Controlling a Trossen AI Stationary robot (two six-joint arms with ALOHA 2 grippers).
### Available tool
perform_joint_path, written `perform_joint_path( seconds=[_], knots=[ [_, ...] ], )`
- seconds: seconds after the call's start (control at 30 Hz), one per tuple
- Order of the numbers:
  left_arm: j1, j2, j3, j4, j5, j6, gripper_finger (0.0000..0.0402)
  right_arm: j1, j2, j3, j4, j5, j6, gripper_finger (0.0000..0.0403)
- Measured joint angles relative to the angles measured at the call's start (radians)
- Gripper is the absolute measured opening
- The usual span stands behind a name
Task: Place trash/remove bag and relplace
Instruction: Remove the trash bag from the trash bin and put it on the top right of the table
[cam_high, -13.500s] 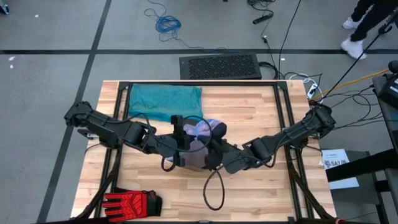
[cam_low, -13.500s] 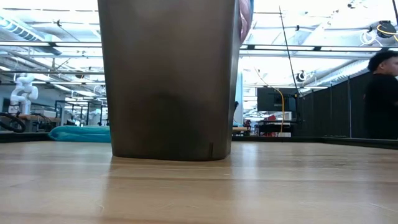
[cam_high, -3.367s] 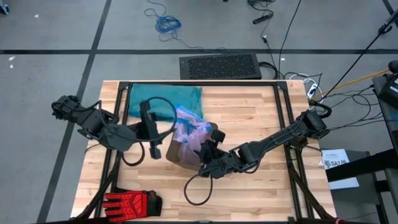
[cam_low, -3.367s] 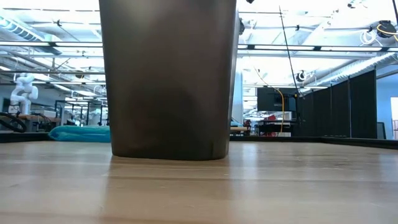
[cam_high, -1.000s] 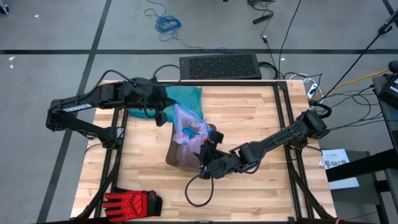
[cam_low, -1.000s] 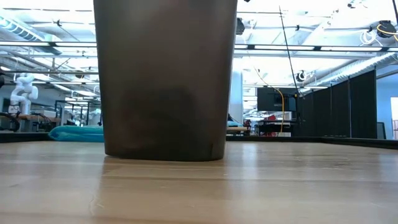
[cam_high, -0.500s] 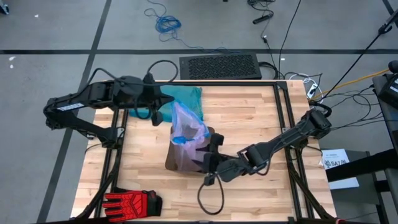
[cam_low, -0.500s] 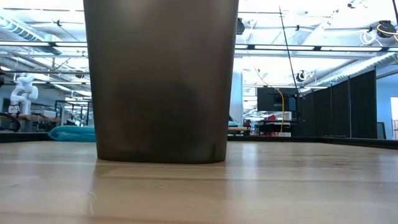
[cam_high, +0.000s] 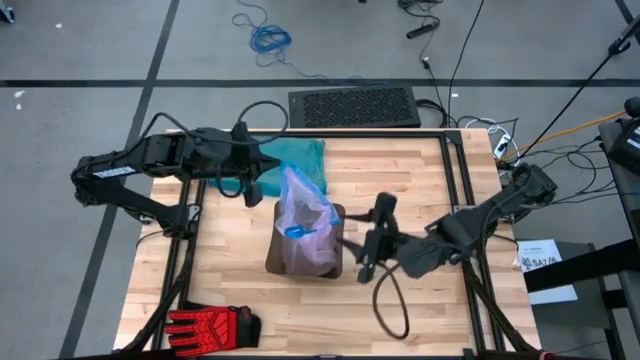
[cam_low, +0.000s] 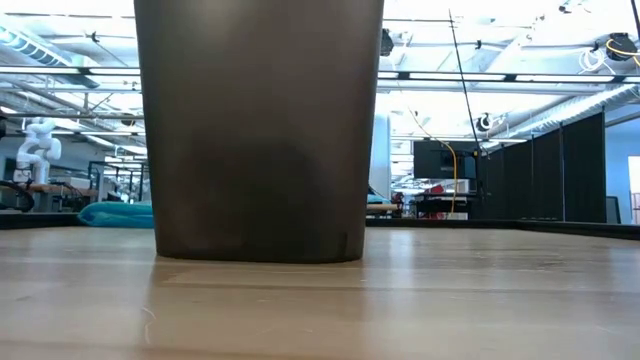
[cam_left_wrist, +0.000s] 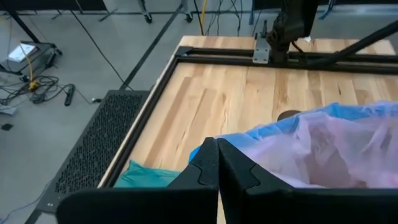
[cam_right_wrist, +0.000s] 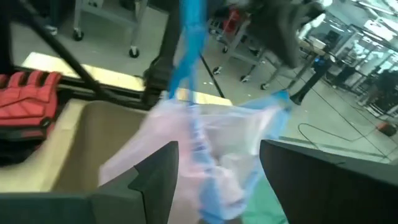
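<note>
- High view: bin (cam_high: 300, 262), dark brown, stands mid-table (cam_high: 430, 180) with the lilac-pink bag (cam_high: 303, 215) drawn up out of its mouth into a tall bunch; a blue tie (cam_high: 297, 232) shows on the bag's side. Left gripper (cam_high: 251, 190) sits just beside the bag's top on the far-left side, over the edge of the folded teal-green bag (cam_high: 270, 160) that lies flat at the table's far side. Right gripper (cam_high: 372, 240) hangs apart from the bin on its right side. Red-and-black glove (cam_high: 212, 325) lies at the near left corner.
- Low view: bin wall (cam_low: 258, 130) fills the middle, base flat on the wood; teal-green bag (cam_low: 115, 213) lies far behind it; no gripper shows.
- Left wrist view: fingers (cam_left_wrist: 205, 171) pressed together, pinching the bag's blue-edged rim (cam_left_wrist: 267, 134); pink film (cam_left_wrist: 329, 155) billows beyond.
- Right wrist view: fingers (cam_right_wrist: 155, 171) stand wide apart with nothing between them; bag (cam_right_wrist: 217, 149) and its blue strip (cam_right_wrist: 189, 37) hang ahead over the bin rim (cam_right_wrist: 93, 134), glove (cam_right_wrist: 25, 93) beyond.
</note>
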Motion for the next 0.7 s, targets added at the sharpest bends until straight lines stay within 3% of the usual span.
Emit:
perform_joint_path(
  seconds=[0.27,0.5,0.7],
  knots=[
    [0.000,0.074,0.000,-0.016,0.001,0.012,0.0077,-0.011,-0.038,0.000,-0.018,-0.004,-0.005,0.0217],
    [0.001,0.110,0.000,-0.031,-0.145,0.056,0.0164,-0.013,-0.038,0.000,-0.053,-0.004,-0.003,0.0217],
    [0.000,0.110,0.000,-0.031,-0.148,0.059,0.0188,-0.013,-0.038,0.000,-0.067,-0.004,-0.003,0.0217]
  ],
)
